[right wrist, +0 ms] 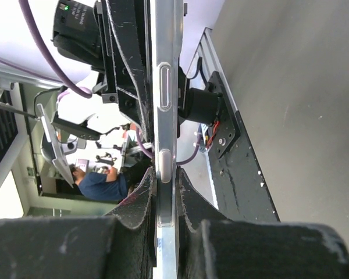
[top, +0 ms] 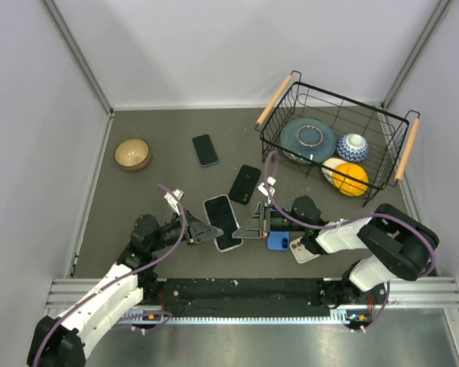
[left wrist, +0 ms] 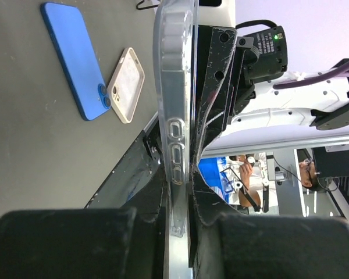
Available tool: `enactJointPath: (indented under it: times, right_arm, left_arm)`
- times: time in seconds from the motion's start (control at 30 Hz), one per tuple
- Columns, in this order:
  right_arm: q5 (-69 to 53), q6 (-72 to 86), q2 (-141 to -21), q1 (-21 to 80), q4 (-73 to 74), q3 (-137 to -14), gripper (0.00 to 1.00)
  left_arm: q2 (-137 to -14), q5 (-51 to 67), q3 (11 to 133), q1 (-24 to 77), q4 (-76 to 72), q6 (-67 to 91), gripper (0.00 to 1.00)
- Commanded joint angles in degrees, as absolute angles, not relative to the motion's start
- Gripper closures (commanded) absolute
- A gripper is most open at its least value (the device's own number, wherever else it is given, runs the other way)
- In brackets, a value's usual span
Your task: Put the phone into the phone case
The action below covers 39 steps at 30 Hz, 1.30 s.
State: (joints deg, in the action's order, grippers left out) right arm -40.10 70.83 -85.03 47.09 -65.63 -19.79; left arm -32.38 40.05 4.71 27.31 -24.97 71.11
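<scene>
Left arm and right arm have white shells, black joints and looping purple cables. Left claw and right claw are black, triangular, scuffed, with screws; one green wrist light.

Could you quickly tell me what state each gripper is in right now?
Left gripper: jaws closed on one edge of the clear-cased phone.
Right gripper: jaws closed on its opposite edge.
</scene>
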Motion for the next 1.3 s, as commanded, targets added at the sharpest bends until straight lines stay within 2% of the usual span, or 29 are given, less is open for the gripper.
enactJointPath:
  times: [0.0,0.03,0.07,0.1,0.17,0.2,0.23,0.4,0.53,0.63,0.77,0.83,0.9,0.93,1.07,1.2,1.27]
  right_arm:
    - [-38.14,69.79,-83.94,47.55,-69.97,-24.52,1.0]
    - [-38.06,69.09,-83.59,47.55,-68.83,-24.87,1.0]
    - [-38.06,68.73,-83.32,47.55,-68.12,-24.96,1.0]
    - [-38.14,68.38,-83.15,47.46,-67.51,-25.13,1.0]
    - [-38.41,67.59,-82.71,47.55,-66.18,-25.31,1.0]
    - [-38.76,67.41,-82.71,47.55,-66.18,-25.31,1.0]
    - [-39.11,67.41,-82.71,47.55,-66.27,-25.23,1.0]
    - [-42.44,67.41,-82.97,47.55,-67.15,-24.79,1.0]
    - [-42.63,66.97,-82.44,47.46,-67.06,-24.0,1.0]
    - [-41.05,66.71,-81.74,47.55,-66.45,-23.73,1.0]
    - [-39.29,67.06,-81.39,47.55,-66.62,-23.99,1.0]
    - [-37.45,67.85,-80.86,47.55,-67.41,-23.73,1.0]
    - [-36.13,68.2,-80.42,47.55,-67.33,-23.82,1.0]
    - [-35.17,68.29,-80.25,47.55,-67.15,-23.99,1.0]
    - [-32.88,69.34,-80.07,47.55,-67.23,-24.35,1.0]
    - [-30.94,69.96,-80.07,47.55,-67.67,-23.91,1.0]
    - [-30.5,70.14,-80.16,47.55,-67.59,-23.91,1.0]
  left_arm:
    - [-32.78,38.32,8.61,27.77,-13.2,65.31,1.0]
    - [-32.87,38.32,8.96,27.69,-12.49,64.95,1.0]
    - [-32.78,38.49,9.57,27.77,-11.87,64.95,0.93]
    - [-32.61,38.41,9.93,27.77,-11.34,65.04,0.76]
    - [-32.17,37.8,11.5,27.77,-9.76,64.78,0.63]
    - [-31.65,36.57,12.04,27.77,-7.67,64.51,0.49]
    - [-31.38,35.95,12.65,27.77,-6.6,63.29,0.47]
    - [-30.67,33.4,14.85,27.6,-5.01,62.75,0.51]
    - [-31.2,34.62,14.85,27.69,-8.42,64.33,0.72]
    - [-32.17,36.47,14.59,27.69,-9.41,64.95,1.0]
    - [-32.96,39.01,14.94,27.6,-7.73,64.86,1.0]
    - [-32.7,39.37,14.85,27.6,-7.04,65.21,0.76]
    - [-31.47,39.11,14.59,27.69,-6.16,65.65,0.56]
    - [-31.03,39.02,14.24,27.69,-6.15,65.92,0.53]
    - [-27.87,38.23,11.61,27.77,-7.38,67.58,0.53]
    - [-27.51,38.93,9.41,27.77,-11.59,70.83,0.59]
    - [-27.51,38.85,9.14,27.77,-11.6,70.84,0.65]
